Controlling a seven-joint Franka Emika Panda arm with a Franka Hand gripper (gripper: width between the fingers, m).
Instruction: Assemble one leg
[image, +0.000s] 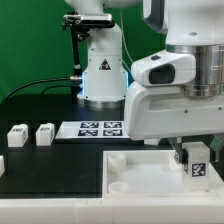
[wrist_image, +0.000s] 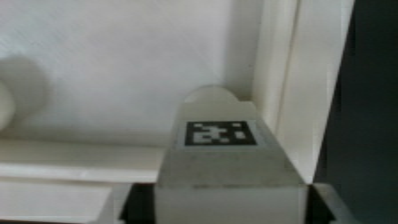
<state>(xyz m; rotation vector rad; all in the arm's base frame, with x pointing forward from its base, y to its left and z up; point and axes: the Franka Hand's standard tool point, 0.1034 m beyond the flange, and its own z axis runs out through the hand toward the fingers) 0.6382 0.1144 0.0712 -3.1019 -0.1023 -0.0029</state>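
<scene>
The arm fills the exterior view's right, and down at its tip the gripper (image: 194, 160) is clamped on the leg (image: 197, 167), a small white block with its black-and-white tag facing the camera. The fingers sit on either side of it, holding it just above the large white panel (image: 135, 172) that lies on the black table (image: 50, 170).

From the wrist view, the leg (wrist_image: 221, 140) juts out between the 2 dark fingers (wrist_image: 326, 203), tag upward, its rounded end pointing at the panel (wrist_image: 125, 70) close to a raised edge. Whether the leg touches the panel, I cannot tell.

Around it: 3 more small white blocks sit on the table at the exterior view's left, 1 at the very edge (image: 2, 166), then 2 side by side (image: 18, 136) (image: 45, 134), well apart from the gripper. Between them and the arm lies the marker board (image: 98, 128) with its 2 rows of tags. Behind it stands the white robot base (image: 100, 70), with a black cable (image: 40, 85) trailing off to the exterior view's left. The arm's bulky body hides the panel's far corner on the exterior view's right.
</scene>
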